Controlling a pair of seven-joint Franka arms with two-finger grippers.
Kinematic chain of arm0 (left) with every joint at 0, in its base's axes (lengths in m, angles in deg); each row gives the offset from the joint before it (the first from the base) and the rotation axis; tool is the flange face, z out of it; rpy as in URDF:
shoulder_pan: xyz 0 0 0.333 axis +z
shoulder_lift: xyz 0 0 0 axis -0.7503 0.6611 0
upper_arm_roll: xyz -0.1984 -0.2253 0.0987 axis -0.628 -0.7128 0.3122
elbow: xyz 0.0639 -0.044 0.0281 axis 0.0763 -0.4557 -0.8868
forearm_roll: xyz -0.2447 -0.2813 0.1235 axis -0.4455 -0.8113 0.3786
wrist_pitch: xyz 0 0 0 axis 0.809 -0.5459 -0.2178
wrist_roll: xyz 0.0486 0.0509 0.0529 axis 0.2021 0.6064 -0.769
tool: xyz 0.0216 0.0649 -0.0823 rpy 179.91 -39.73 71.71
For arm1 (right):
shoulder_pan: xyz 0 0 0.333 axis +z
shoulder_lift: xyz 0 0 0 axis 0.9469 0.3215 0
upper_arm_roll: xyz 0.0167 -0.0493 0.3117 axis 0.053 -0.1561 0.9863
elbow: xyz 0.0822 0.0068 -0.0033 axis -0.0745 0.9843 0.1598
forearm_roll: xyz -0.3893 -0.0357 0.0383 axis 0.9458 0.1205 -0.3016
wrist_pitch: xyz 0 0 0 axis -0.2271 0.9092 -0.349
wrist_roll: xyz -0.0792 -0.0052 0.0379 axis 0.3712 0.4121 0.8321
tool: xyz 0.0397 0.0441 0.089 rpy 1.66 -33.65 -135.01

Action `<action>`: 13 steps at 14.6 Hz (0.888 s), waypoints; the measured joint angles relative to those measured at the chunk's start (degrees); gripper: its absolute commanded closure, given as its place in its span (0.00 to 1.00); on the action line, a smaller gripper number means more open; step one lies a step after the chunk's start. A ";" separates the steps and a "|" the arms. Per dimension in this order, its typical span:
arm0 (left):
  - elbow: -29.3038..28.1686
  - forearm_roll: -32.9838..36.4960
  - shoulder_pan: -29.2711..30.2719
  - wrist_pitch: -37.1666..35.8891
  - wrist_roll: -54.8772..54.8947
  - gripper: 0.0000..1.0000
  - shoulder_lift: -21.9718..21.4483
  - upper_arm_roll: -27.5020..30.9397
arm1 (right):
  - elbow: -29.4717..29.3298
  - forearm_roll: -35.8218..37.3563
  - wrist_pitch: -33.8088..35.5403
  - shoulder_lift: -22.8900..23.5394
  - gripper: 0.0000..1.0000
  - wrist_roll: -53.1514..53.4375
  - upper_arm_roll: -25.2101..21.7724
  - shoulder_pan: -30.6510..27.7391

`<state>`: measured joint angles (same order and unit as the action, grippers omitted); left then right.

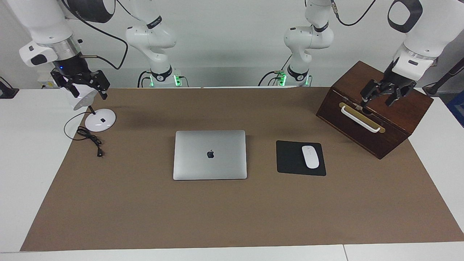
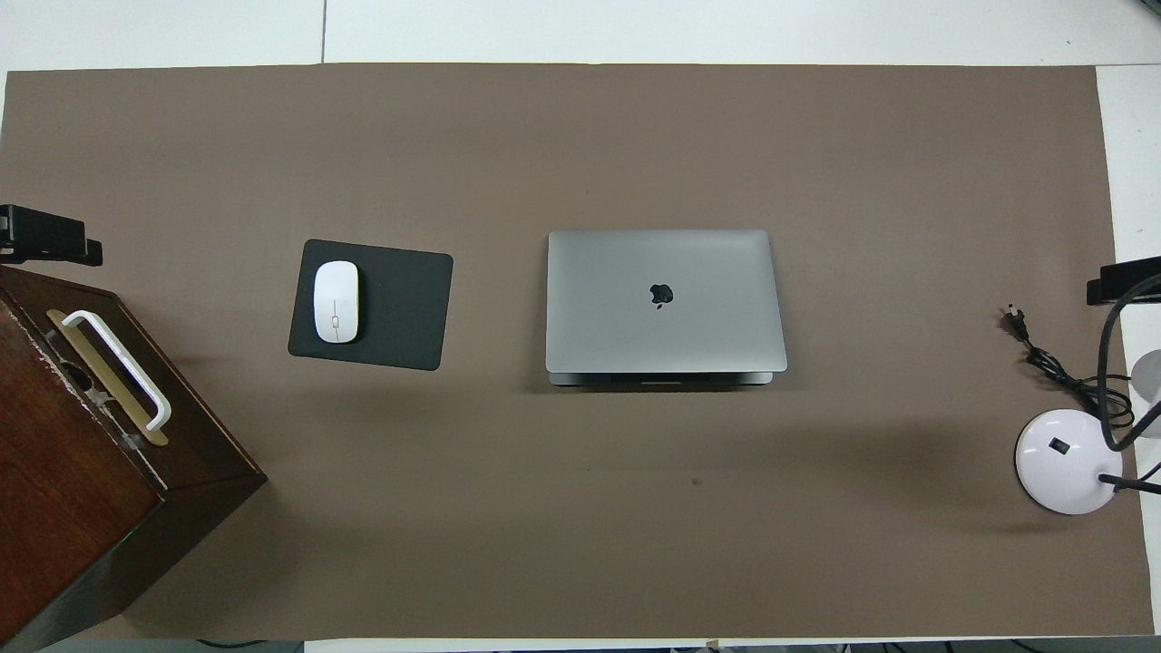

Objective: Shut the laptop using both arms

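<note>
The silver-grey laptop (image 1: 210,154) lies in the middle of the brown mat with its lid down and the dark logo facing up; in the overhead view the laptop (image 2: 665,299) shows only a thin strip of its base along the edge nearer the robots. My left gripper (image 1: 377,99) hangs open over the wooden box, holding nothing. My right gripper (image 1: 89,92) hangs open over the white desk lamp's head, also holding nothing. Both are well away from the laptop. Overhead, only the left gripper's tip (image 2: 47,246) and the right gripper's tip (image 2: 1123,277) show.
A dark wooden box (image 1: 362,139) with a white handle stands at the left arm's end. A black mouse pad (image 1: 290,159) with a white mouse (image 1: 310,156) lies beside the laptop. The white lamp's base (image 1: 100,120) and its cable (image 1: 90,139) sit at the right arm's end.
</note>
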<state>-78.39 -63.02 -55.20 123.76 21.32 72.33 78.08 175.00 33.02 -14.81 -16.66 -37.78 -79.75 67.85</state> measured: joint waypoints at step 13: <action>-0.31 0.03 0.03 -0.89 -0.09 0.00 -1.49 0.17 | 0.26 0.00 0.00 -0.03 0.00 -0.45 -0.07 -0.08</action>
<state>-78.70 -62.99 -55.17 122.86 21.24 70.85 78.26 175.26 33.02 -14.81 -16.70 -38.23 -79.83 67.77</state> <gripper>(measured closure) 0.000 0.000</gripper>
